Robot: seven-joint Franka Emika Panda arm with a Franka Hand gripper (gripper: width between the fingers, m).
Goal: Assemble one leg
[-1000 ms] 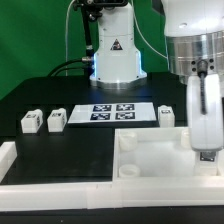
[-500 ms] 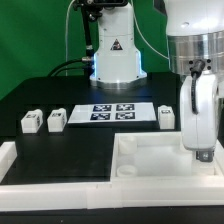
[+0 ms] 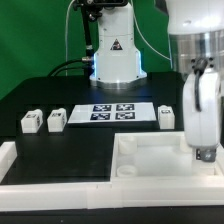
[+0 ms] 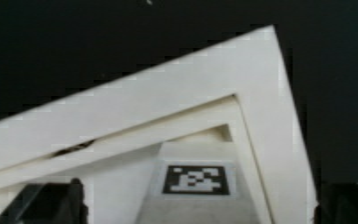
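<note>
Three small white legs stand on the black table in the exterior view: two at the left (image 3: 30, 121) (image 3: 56, 120) and one at the right (image 3: 166, 115) beside the marker board (image 3: 112, 111). A fourth leg stands in the tray's corner under my gripper. My gripper (image 3: 204, 152) hangs over the right part of the large white tray (image 3: 150, 165), close to its surface. In the wrist view the gripper (image 4: 208, 206) is open and empty. Its dark fingertips (image 4: 51, 203) stand wide apart either side of a tag (image 4: 197, 180) on the leg in the tray's corner (image 4: 194, 90).
The robot base (image 3: 115, 55) stands at the back behind the marker board. A white raised rim (image 3: 20, 160) runs along the table's front left. Cables hang at the back.
The gripper shifted slightly towards the exterior view's left and back again, staying over the tray's right part. The legs have not moved.
</note>
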